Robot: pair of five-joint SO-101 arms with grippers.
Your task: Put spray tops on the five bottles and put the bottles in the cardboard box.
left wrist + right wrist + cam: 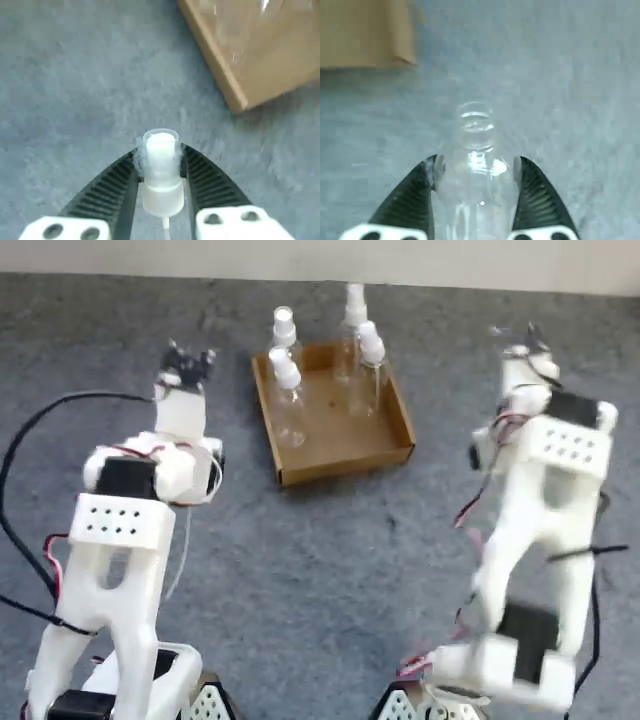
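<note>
Four capped bottles (288, 390) stand inside the cardboard box (345, 468) on the grey desk (330, 570). Left of the box, the left fingers (117, 185) clamp a white spray top (161, 167). Right of it, the right fingers (410, 195) grip an uncapped clear bottle (476, 145).

The right end effector (477, 167) clamps its 2 black ribbed fingers (415, 195) against the shoulders of 1 clear, uncapped bottle (476, 145), open neck pointing away, grey counter (560, 75) behind; a cardboard box (365, 30) corner lies well apart.
</note>
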